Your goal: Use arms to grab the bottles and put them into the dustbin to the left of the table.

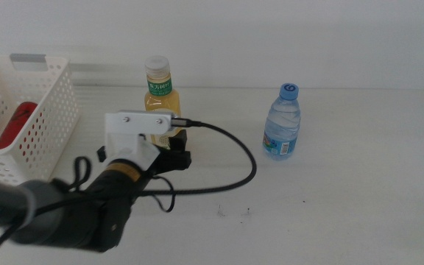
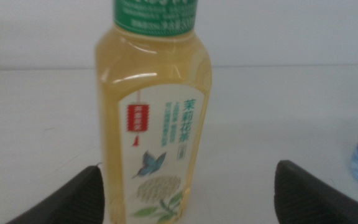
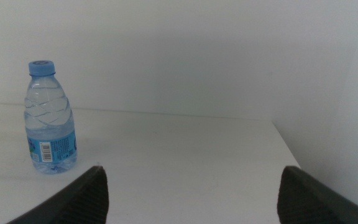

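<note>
the left gripper point(image 2: 185, 186), black blocky jaws under a white housing w/ black cable, sits centre-left of the middle view w/ jaws spread wide. the tall yellow tea bottle point(image 2: 154, 124) w/ white cap and green label stands upright between them, nearer one jaw, close to it but contact not clear. jaws look lined up low on the body, prob so a squeeze lands on the wide part, not the neck; grasp not yet made.

the white perforated plastic dustbin point(image 1: 46, 110) w/ grey handle strip is at the left edge of the middle view, just beside the arm; a red soda can point(image 1: 17, 121) lies inside, so that one looks done.

the small clear water bottle point(image 1: 282, 121) w/ blue cap stands upright centre-right on the plain white table point(image 1: 344, 184), well apart from the tea. the right gripper point(image 3: 191, 193) isn't in the middle view; its wrist view shows jaws spread, nothing between, water bottle off to one side, likely waiting.
</note>
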Available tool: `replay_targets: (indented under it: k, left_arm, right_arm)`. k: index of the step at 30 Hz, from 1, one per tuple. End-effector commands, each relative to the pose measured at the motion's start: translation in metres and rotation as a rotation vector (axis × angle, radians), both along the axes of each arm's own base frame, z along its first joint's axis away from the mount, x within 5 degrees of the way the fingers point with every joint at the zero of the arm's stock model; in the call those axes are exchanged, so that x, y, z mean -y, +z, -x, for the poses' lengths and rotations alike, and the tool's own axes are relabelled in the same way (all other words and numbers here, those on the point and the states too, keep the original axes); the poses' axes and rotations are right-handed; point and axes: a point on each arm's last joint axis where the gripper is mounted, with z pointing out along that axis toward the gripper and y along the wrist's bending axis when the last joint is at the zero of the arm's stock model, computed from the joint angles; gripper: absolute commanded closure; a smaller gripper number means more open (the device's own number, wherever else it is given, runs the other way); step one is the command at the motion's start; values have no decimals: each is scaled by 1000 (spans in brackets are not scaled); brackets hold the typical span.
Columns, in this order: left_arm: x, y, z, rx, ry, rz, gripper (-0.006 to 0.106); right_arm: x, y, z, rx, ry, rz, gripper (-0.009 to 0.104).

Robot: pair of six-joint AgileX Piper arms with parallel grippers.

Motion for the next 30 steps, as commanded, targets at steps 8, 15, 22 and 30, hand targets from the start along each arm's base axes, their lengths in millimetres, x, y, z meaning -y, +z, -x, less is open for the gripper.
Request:
replay_targets:
  k: [8, 15, 22, 30]
  left_arm:
    - [8, -15, -49, 37, 64, -24, 7]
    - [10, -28, -74, 33, 85, -25, 7]
    - [8, -41, -92, 47, 110, -33, 14]
    - [0, 4, -78, 51, 124, -12, 72]
  right_arm:
    - [1, 0, 0, 10, -10, 10, 14]
    - [1, 0, 0, 10, -10, 10, 14]
    - [1, 0, 0, 10, -10, 10, 14]
    - [1, 0, 0, 10, -10, 10, 14]
